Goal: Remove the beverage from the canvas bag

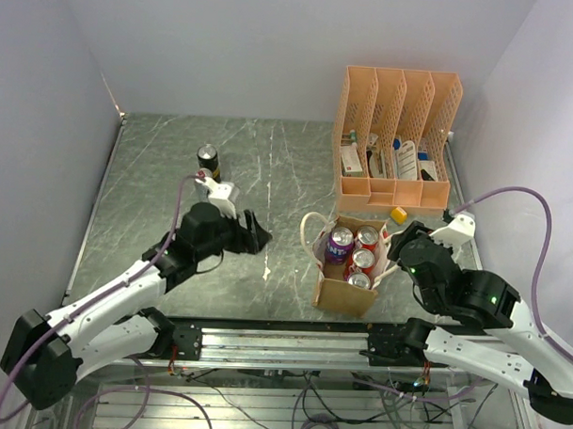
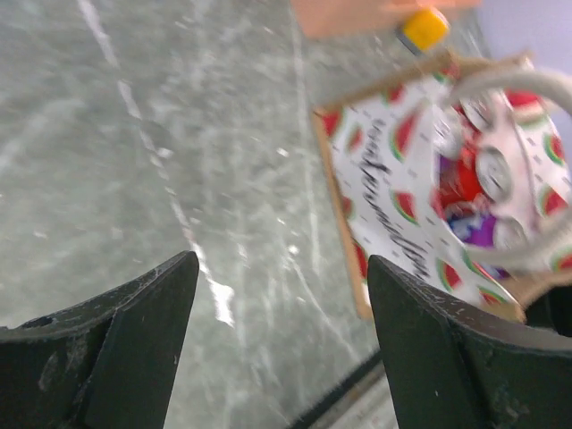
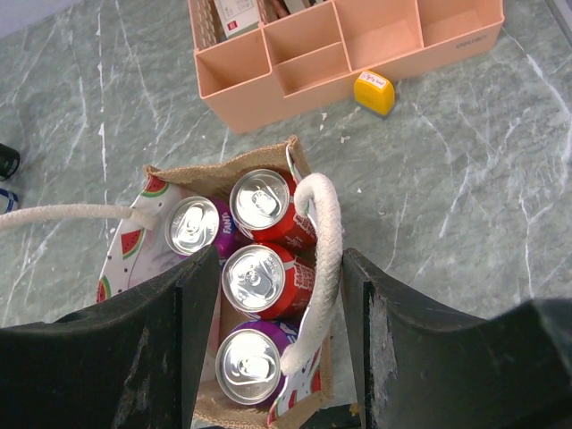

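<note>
I am holding my right gripper (image 3: 279,299) partly open and empty above the canvas bag (image 3: 223,163), whose four upright cans (image 3: 255,275) are sitting between and just beyond my jaws. My left gripper (image 2: 281,286) is also gaping empty, the bag lying ahead, off to one side of its jaws.

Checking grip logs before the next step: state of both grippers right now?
Left gripper: open, empty, over the table.
Right gripper: open, holding nothing, above the cans in the bag.
</note>
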`<move>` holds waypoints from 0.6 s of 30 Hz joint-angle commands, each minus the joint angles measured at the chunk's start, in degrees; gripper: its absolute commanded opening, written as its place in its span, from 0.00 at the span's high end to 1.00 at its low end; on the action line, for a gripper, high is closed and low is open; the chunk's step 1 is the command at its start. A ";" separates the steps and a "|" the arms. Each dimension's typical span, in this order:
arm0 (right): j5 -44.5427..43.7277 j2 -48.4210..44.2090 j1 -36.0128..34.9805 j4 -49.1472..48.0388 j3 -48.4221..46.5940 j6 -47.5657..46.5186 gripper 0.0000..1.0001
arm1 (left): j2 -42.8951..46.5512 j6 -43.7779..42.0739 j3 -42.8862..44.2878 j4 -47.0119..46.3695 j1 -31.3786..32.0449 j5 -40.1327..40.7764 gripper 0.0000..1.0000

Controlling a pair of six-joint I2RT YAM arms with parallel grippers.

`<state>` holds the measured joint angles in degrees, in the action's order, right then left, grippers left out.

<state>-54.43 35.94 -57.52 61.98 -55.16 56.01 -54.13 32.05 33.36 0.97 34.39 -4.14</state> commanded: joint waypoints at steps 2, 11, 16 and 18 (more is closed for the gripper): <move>-1.29 1.14 -0.31 0.58 0.05 1.20 0.44 | 4.68 6.43 2.24 -1.12 11.96 6.66 0.15; -1.72 2.55 -0.28 1.51 -0.37 2.11 0.44 | -5.98 2.93 12.20 -3.44 35.08 19.72 0.22; -2.16 1.49 -0.24 2.49 -0.58 3.29 0.44 | -20.59 -1.87 23.05 1.44 43.71 28.94 0.28; -2.03 0.29 -0.28 2.19 -0.42 3.11 0.44 | -25.00 -2.47 27.26 3.09 44.73 29.90 0.29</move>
<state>-54.85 38.15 -57.52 63.29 -55.16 57.80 -72.79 33.10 54.22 1.15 77.03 17.91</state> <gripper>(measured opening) 0.559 0.716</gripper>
